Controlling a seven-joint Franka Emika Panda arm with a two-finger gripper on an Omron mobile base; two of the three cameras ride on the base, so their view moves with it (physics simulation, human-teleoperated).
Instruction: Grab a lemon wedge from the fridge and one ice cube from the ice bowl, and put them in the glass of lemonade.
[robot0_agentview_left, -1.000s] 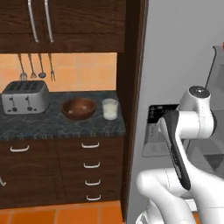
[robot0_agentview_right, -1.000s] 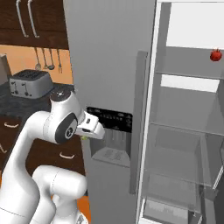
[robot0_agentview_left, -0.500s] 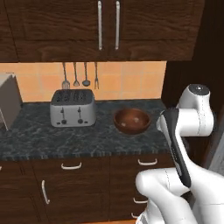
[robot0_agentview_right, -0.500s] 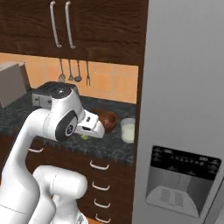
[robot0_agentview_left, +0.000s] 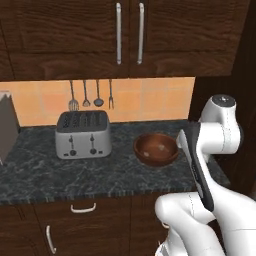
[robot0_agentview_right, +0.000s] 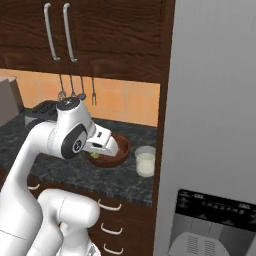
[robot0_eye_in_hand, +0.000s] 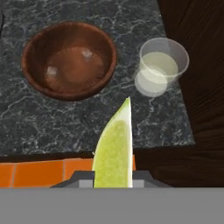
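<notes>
My gripper (robot0_eye_in_hand: 113, 176) is shut on a yellow-green lemon wedge (robot0_eye_in_hand: 114, 146), held above the counter's front edge. Ahead and left in the hand view lies the ice bowl (robot0_eye_in_hand: 30, 65), reddish-brown wood, with two clear ice cubes (robot0_eye_in_hand: 87, 53) inside. The glass of lemonade (robot0_eye_in_hand: 162, 65) stands just right of it, near the counter's end. In the right base view the gripper (robot0_agentview_right: 96, 155) hangs in front of the bowl (robot0_agentview_right: 122, 149), with the glass (robot0_agentview_right: 145, 161) to its right and the grey fridge (robot0_agentview_right: 215, 115) beyond. The bowl (robot0_agentview_left: 156, 149) also shows in the left base view, where my arm hides the glass.
A silver toaster (robot0_agentview_left: 82, 134) stands left of the bowl on the dark speckled counter (robot0_agentview_left: 60, 175). Utensils (robot0_agentview_left: 91, 95) hang on the orange wall under dark wooden cabinets (robot0_agentview_left: 125, 35). A dark wood panel (robot0_eye_in_hand: 197, 87) borders the counter beside the glass. The fridge's black dispenser panel (robot0_agentview_right: 215, 225) is low at right.
The whole scene has shifted as the base drove from the fridge toward the counter. Bowl and glass now lie before the hand. The wedge stays in the gripper.
</notes>
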